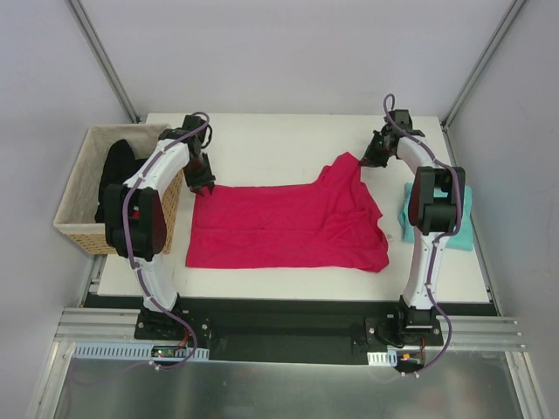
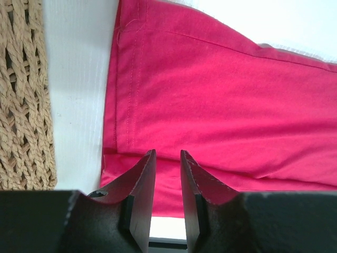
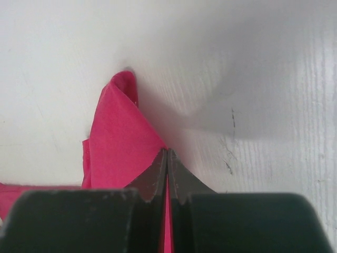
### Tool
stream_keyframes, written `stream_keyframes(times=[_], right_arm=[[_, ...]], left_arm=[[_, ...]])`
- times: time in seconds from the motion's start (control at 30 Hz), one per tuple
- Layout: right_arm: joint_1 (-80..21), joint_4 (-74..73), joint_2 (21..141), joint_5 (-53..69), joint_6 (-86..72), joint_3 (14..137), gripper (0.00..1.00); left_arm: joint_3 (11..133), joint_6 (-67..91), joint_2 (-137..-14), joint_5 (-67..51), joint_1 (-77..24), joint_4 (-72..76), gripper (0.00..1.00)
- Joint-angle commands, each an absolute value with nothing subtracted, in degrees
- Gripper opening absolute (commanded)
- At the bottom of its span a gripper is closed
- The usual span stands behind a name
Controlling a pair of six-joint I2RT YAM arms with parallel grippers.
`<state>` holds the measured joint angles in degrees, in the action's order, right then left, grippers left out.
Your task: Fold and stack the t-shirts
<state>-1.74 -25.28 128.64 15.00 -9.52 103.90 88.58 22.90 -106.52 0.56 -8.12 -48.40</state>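
pink t-shirt (image 1: 279, 229): matt soft cloth | basket (image 1: 79, 236): rough plaited fibre | table (image 1: 262, 144): white, matt, faintly grained

**Lighting bright and even; minor exposure faults**

Overhead view: diffuse light, soft-edged shadows on the desk (image 1: 262, 140), sharp throughout. Left wrist view: desk blown out white at 1 o'clock; dark jaws at 6 o'clock slightly soft. Right wrist view: broad grey shadow toward 3 o'clock.
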Motion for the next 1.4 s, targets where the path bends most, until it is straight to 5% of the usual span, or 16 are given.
stream_keyframes(times=[0.0, 0.5, 0.63, 0.73, 1.37], right_arm=[[-1.4, -22.9, 123.3, 10.4, -11.8, 103.1, 0.01], [-1.5, -26.4, 124.2, 3.8, -13.3, 105.5, 0.01], [-1.5, -26.9, 124.0, 2.9, -13.4, 104.7, 0.31], [-1.6, -26.9, 123.6, 3.0, -13.1, 104.2, 0.42], [-2.2, -30.4, 124.5, 13.1, -4.5, 113.3, 0.48]], left_arm=[[90.6, 21.5, -106.8, 0.7, -7.4, -49.5, 0.25], [90.4, 21.3, -106.4, 0.7, -6.9, -49.6, 0.25], [90.4, 21.3, -106.3, 0.7, -6.9, -49.7, 0.25], [90.2, 21.3, -106.3, 0.7, -6.9, -49.6, 0.25], [98.0, 20.6, -113.2, 0.1, -5.5, -48.9, 0.25]])
